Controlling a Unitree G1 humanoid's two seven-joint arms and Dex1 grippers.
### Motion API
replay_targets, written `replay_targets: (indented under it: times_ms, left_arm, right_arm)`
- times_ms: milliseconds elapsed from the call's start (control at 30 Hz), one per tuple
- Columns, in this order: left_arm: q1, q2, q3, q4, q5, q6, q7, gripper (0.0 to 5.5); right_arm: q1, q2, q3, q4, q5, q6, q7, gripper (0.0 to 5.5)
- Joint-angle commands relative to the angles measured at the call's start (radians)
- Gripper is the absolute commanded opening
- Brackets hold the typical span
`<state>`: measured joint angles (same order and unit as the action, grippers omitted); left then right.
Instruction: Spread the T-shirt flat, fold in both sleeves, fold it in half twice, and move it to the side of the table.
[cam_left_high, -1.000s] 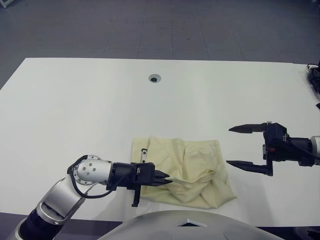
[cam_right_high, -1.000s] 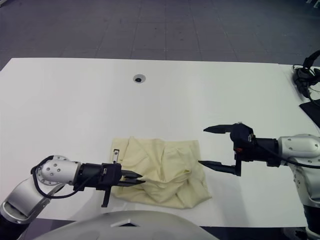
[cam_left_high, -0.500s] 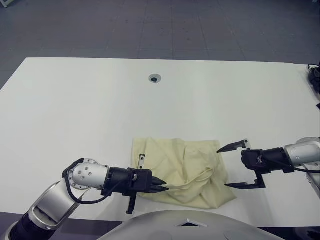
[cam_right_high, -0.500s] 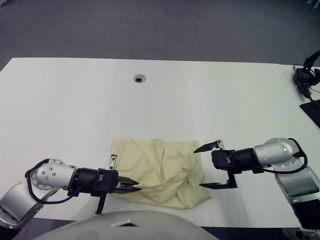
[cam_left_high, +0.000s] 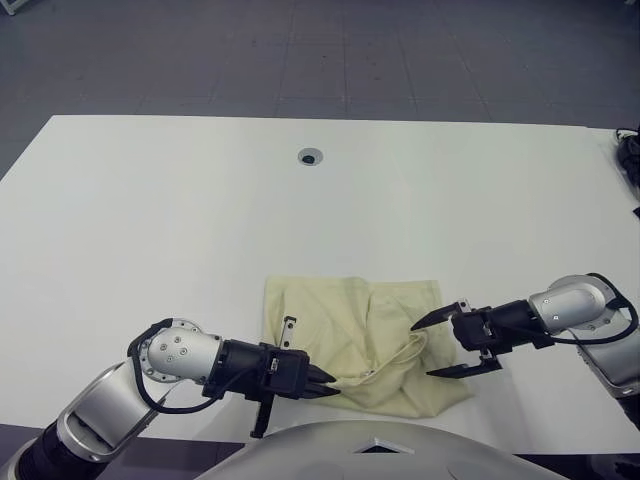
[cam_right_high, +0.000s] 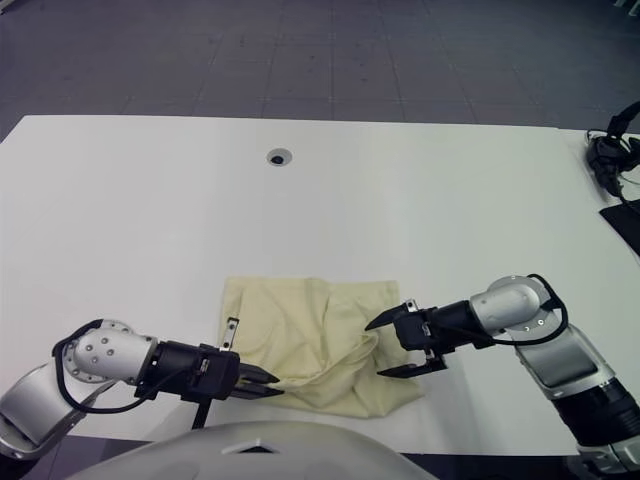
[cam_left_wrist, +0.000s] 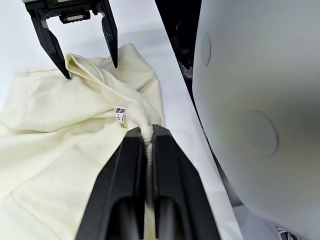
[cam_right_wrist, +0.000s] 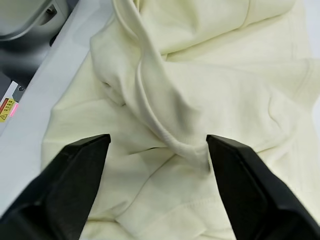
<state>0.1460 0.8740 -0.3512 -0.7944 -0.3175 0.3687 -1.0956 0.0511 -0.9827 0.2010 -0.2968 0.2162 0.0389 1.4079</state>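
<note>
**Left gripper** (cam_left_high: 322, 384): clenched on a ribbed fold at the T-shirt's near left edge.

**T-shirt** (cam_left_high: 350, 330): pale yellow, crumpled into a rough square. It lies at the near edge of the table (cam_left_high: 150, 200), about centre, and is not yet flat.

**Right gripper** (cam_left_high: 423, 350): released, jaws wide. The tips touch the cloth and straddle a raised ridge on the shirt's right side.

**Step, as judged:** spreading.

**Method:**
- The right gripper should close on the ridge's top layer only, low to the table.
- Both arms should then draw apart evenly, without lifting high, so the bunched middle opens rather than twists.
- Risk: pinching two layers would lock the fold in.

**Count:**
- T-shirt, one.
- Grippers, two.
- Table, one.
- Hole (cam_left_high: 310, 156) in the table top, one, on the far side, well apart from the shirt.
</note>
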Motion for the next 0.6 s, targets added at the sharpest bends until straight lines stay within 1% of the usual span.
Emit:
replay_targets:
  times_ms: [33, 167, 300, 600]
  left_arm:
    - [-0.02, 0.013, -0.007, 0.007, 0.002, 0.001, -0.009, 0.02]
    - [-0.022, 0.016, -0.007, 0.007, 0.0, 0.0, -0.01, 0.02]
    - [-0.015, 0.022, -0.003, 0.004, 0.003, -0.002, -0.009, 0.02]
    - [0.002, 0.032, -0.002, -0.002, 0.016, -0.008, 0.005, 0.02]
  right_arm:
    - [-0.009, -0.001, 0.008, -0.01, -0.006, 0.005, -0.011, 2.7]
    - [-0.007, -0.003, 0.019, -0.009, -0.009, 0.003, -0.012, 2.18]
    - [-0.009, -0.014, 0.008, -0.012, 0.011, 0.007, 0.001, 1.51]
    - [-0.003, -0.021, -0.002, 0.009, 0.007, -0.026, 0.01, 0.19]
